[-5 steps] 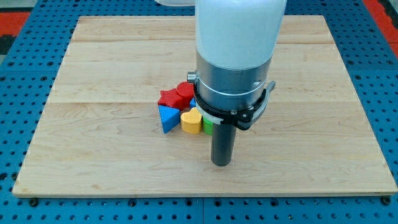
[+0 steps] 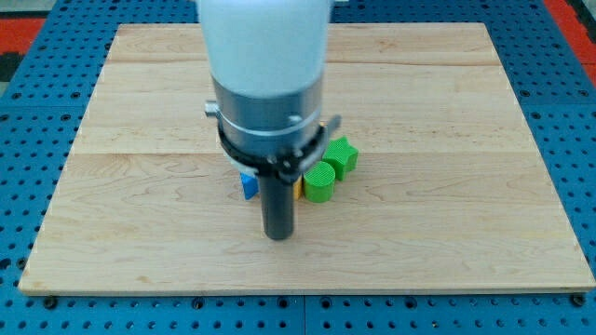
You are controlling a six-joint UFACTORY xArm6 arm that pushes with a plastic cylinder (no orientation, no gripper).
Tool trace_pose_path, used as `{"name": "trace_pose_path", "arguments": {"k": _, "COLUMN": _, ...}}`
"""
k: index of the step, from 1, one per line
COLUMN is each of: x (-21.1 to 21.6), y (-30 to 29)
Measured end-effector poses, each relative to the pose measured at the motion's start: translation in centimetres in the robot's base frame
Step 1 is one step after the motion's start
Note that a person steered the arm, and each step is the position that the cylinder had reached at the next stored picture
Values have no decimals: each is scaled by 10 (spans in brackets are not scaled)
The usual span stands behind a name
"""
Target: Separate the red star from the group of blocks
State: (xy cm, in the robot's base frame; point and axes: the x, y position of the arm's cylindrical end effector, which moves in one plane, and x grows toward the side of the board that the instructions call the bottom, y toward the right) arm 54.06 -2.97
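My tip [image 2: 278, 234] rests on the board just below the cluster of blocks, toward the view's bottom. The arm body hides most of the group, and the red star does not show. A sliver of the blue block [image 2: 248, 185] shows at the rod's left. A thin edge of a yellow block [image 2: 298, 189] shows at its right. Two green blocks are visible to the right: a round one [image 2: 320, 183] and a blockier one [image 2: 342, 156] above it.
The wooden board [image 2: 466, 140] lies on a blue pegboard surface [image 2: 28, 93].
The arm and tip have moved toward the view's left. The red blocks, earlier visible at the left of the arm, are now hidden behind it; two green blocks are now uncovered at its right.
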Motion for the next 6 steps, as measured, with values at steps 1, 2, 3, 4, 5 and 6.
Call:
{"name": "trace_pose_path", "arguments": {"k": 1, "x": -50, "y": -38}}
{"name": "trace_pose_path", "arguments": {"k": 2, "x": -114, "y": -33}}
{"name": "trace_pose_path", "arguments": {"k": 3, "x": -152, "y": -37}}
{"name": "trace_pose_path", "arguments": {"k": 4, "x": -198, "y": -26}}
{"name": "trace_pose_path", "arguments": {"k": 5, "x": -268, "y": -27}}
{"name": "trace_pose_path", "arguments": {"k": 6, "x": -261, "y": 30}}
